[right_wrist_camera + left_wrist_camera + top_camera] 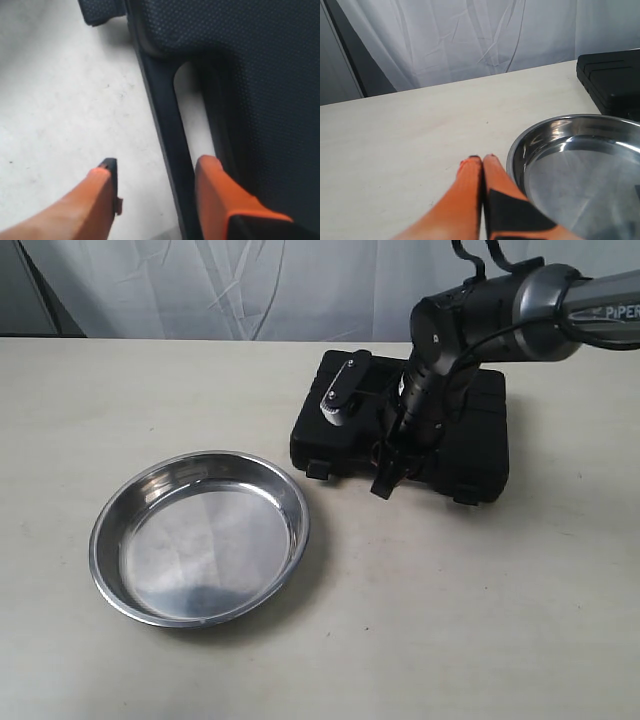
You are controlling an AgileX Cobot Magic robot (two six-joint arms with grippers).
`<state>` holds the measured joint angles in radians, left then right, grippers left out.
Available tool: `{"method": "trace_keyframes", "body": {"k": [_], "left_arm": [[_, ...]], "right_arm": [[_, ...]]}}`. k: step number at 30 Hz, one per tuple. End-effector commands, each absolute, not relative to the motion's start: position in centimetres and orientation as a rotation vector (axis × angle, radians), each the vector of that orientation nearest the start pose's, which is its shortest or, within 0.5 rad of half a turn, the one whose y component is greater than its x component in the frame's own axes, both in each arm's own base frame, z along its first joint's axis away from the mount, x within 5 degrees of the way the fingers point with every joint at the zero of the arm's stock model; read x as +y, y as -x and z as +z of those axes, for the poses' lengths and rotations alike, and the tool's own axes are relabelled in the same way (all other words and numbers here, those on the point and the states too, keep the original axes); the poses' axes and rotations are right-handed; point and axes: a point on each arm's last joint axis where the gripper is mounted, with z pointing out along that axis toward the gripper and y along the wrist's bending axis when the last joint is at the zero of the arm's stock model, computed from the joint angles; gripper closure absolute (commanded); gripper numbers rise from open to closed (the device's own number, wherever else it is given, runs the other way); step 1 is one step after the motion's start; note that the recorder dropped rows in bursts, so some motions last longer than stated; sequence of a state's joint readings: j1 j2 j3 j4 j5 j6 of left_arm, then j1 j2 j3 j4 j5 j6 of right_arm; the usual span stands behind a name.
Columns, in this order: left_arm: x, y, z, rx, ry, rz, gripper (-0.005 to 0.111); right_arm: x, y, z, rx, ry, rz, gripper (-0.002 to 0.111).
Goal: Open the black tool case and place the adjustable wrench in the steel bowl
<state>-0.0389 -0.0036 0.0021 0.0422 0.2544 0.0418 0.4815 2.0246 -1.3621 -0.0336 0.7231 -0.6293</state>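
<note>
The black tool case (455, 430) lies shut on the table, right of the middle. The adjustable wrench (341, 393) is not in view. The steel bowl (200, 540) sits left of the case with nothing in it. My right gripper (385, 477) is at the case's front edge. In the right wrist view it (157, 162) stands open astride the moulded handle bar (167, 120), one finger in the cutout, one outside. My left gripper (482, 159) is shut on nothing, held up above the table.
Two small latches (318, 469) (465, 497) stick out from the case's front edge. A white curtain (250, 285) hangs behind the table. Bare tabletop (480, 620) stretches in front of the case and bowl.
</note>
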Motion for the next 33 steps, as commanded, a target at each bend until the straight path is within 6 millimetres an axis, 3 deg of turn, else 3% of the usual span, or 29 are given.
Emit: {"method": "trace_keyframes", "body": {"k": [1,4,11,22,27,33], "left_arm": [[-0.1,-5.5,19.1,1.721,-0.100,0.039,0.106],[-0.1,-5.5,19.1,1.721,-0.100,0.039,0.106],[-0.1,-5.5,19.1,1.721,-0.100,0.039,0.106],[-0.1,-5.5,19.1,1.721,-0.100,0.039,0.106],[-0.1,-5.5,19.1,1.721,-0.100,0.039,0.106],[-0.1,-5.5,19.1,1.721,-0.100,0.039,0.106]], "right_arm": [[18.4,-36.2,13.5,2.463,1.560,-0.070,0.062],[18.4,-36.2,12.8,2.485,1.554,-0.066,0.064],[18.5,-36.3,13.3,2.464,1.537,-0.068,0.075],[18.4,-36.1,14.0,2.491,1.520,-0.065,0.078],[18.1,-35.7,13.9,2.537,1.538,-0.062,0.109],[18.0,-35.3,14.1,2.587,1.527,-0.051,0.109]]}}
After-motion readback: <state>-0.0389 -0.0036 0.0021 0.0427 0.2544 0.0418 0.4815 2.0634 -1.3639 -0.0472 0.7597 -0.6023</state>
